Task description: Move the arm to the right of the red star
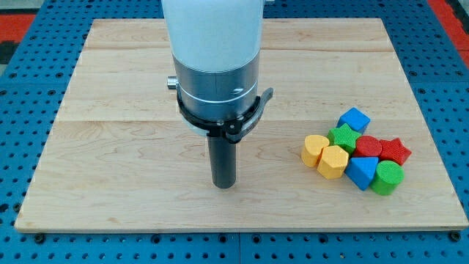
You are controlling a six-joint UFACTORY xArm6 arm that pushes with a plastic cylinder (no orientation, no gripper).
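Nearest the view's bottom, the dark rod's tip [224, 185] rests on the pale wooden bench [110, 191], well left of the clustered blocks. No gripper exists to open or close. Reaching the red star block [396, 150], at the cluster's right edge, probably means skirting the green cylinder block [388, 177].

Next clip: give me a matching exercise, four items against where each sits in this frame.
1. red star
2. blue cube
3. green cylinder
4. my tip

A. top of the cluster
B. view's right edge of the cluster
C. alone, far to the view's left of all blocks
D. bottom right of the cluster

Pairs: 1-B, 2-A, 3-D, 4-C
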